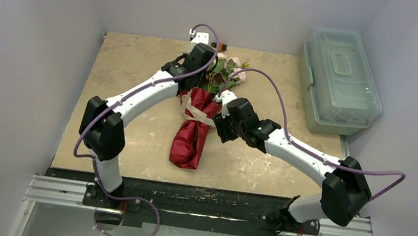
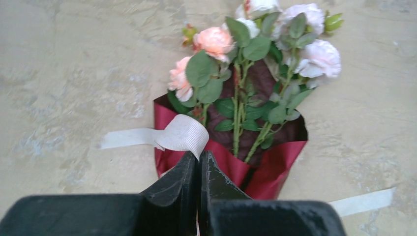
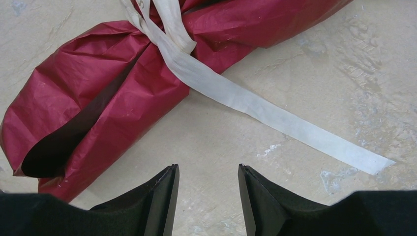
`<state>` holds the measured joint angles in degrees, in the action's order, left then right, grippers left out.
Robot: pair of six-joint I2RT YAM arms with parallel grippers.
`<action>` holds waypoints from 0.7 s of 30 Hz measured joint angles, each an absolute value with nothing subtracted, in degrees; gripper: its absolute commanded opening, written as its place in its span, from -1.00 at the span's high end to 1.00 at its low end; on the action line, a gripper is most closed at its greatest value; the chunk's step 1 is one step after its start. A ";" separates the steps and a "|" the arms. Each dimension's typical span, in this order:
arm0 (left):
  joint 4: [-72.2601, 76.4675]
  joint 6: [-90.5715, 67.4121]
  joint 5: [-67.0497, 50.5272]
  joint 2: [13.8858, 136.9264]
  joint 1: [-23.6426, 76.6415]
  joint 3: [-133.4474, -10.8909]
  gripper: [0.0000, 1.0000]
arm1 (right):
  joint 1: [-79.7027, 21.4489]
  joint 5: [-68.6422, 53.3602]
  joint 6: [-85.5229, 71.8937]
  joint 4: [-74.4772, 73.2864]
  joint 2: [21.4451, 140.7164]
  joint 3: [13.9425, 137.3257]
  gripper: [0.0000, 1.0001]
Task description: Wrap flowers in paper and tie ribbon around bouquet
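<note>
Hovering spread and empty beside the bouquet [image 3: 123,83] is the right gripper [image 3: 207,196], left gripper [image 2: 199,160] is pressing together at the looped ribbon [image 2: 183,135]

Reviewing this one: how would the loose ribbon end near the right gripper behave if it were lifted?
The ribbon lies flat and thin on the table, so it would probably droop limp and may be hard to pinch. Its other end is wound round the paper, so a pull would likely drag that along.
</note>
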<state>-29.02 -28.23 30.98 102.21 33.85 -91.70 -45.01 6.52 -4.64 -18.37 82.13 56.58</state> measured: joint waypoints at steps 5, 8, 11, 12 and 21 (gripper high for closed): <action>-27.24 -24.73 30.37 104.64 36.88 -94.19 0.93 | -45.01 6.52 -5.54 -18.37 82.13 55.59 -0.10; -26.92 -23.05 29.08 106.19 37.54 -94.63 0.76 | -45.01 6.52 -6.07 -18.35 82.13 54.81 -0.10; -26.85 -21.61 26.83 108.55 37.65 -95.44 0.49 | -45.01 6.52 -6.63 -18.24 82.13 54.30 -0.10; -26.87 -21.26 26.09 109.34 37.65 -95.74 0.41 | -45.01 6.52 -6.83 -18.15 82.11 54.17 -0.10; -28.82 -16.69 16.05 113.84 37.65 -98.02 -0.42 | -45.01 6.50 -9.91 -14.72 80.14 52.66 -0.11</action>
